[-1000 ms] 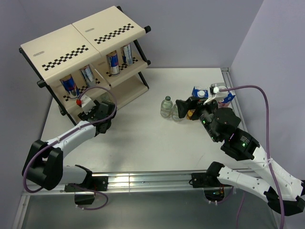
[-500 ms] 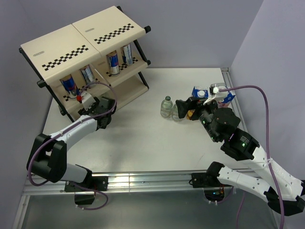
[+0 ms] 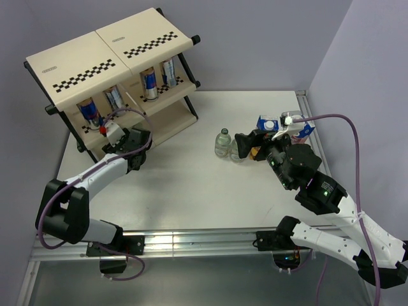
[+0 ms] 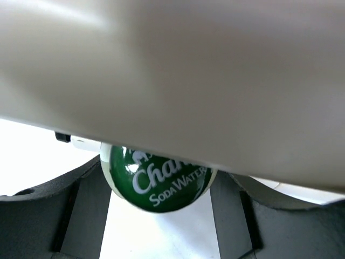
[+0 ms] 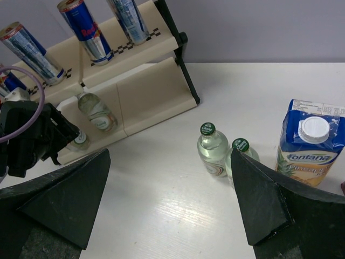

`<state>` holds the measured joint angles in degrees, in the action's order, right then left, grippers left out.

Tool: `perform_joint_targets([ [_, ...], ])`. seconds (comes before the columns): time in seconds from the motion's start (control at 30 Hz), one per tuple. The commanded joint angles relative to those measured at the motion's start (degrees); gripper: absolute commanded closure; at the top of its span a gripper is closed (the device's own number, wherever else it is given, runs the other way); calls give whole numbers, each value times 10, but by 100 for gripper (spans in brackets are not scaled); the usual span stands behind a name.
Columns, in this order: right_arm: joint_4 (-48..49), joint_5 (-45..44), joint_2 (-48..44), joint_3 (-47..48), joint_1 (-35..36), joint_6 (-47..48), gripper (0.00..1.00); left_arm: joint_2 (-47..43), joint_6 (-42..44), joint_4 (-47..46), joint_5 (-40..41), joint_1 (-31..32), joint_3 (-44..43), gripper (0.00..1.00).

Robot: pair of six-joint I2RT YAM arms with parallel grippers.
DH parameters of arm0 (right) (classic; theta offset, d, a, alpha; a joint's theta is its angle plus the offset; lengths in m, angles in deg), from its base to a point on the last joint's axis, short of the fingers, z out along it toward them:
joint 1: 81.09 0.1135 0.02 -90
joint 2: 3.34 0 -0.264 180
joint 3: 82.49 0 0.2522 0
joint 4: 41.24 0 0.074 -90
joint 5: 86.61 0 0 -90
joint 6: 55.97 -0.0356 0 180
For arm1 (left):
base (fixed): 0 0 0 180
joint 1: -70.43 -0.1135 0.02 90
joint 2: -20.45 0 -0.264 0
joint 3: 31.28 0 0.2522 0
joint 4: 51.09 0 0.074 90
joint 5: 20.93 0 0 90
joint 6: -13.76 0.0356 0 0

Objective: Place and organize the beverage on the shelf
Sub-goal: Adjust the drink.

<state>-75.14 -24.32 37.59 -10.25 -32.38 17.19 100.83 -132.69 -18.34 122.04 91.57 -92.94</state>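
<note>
The shelf [image 3: 108, 51] stands at the far left with several blue-silver cans [image 3: 150, 83] leaning on its middle tier. My left gripper [image 3: 131, 137] is at the bottom tier, shut on a clear bottle whose green cap [image 4: 156, 181] shows between its fingers [image 4: 81, 216], under a cream panel [image 4: 188, 81]. The same bottle [image 5: 81, 139] shows beside another bottle [image 5: 97, 110] lying on that tier. Two bottles [image 5: 212, 148] [image 5: 241, 154] stand on the table. My right gripper [image 5: 167, 210] hovers over them, open and empty. A blue-yellow carton [image 5: 310, 143] stands at the right.
A second carton [image 3: 306, 132] stands behind the right gripper [image 3: 245, 141] near the table's right edge. White tabletop [image 3: 191, 178] stretches between the shelf and the standing bottles. Purple cables loop off both wrists.
My left gripper has held the bottle nearly still, in under the shelf's bottom tier. The shelf has shifted slightly left. The right arm has not moved.
</note>
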Motion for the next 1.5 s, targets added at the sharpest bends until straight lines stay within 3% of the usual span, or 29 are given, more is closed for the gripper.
perform_joint_targets([
  [0.0, 19, 0, -1, -5, -3, 3, 0, -33, 23, -100, 30, -14, 1, 100],
  [0.3, 24, 5, 6, -5, -4, 3, 0, -68, 57, -215, 64, -14, 66, 100],
  [0.9, 21, 12, -5, -19, -3, 0, 0, 17, -1, -150, 83, -15, 19, 100],
  [1.07, 24, 15, -3, -19, -3, -3, 0, 14, -19, -110, 81, -15, 9, 87],
  [1.17, 24, 17, -2, -19, -3, -4, 0, 13, -17, -109, 69, -15, 10, 86],
  [1.3, 23, 18, -1, -18, -3, -4, 0, 25, -28, -87, 61, -15, -1, 75],
  [1.47, 21, 17, -4, -20, -3, -3, 0, 34, -35, -69, 57, -15, -18, 69],
])
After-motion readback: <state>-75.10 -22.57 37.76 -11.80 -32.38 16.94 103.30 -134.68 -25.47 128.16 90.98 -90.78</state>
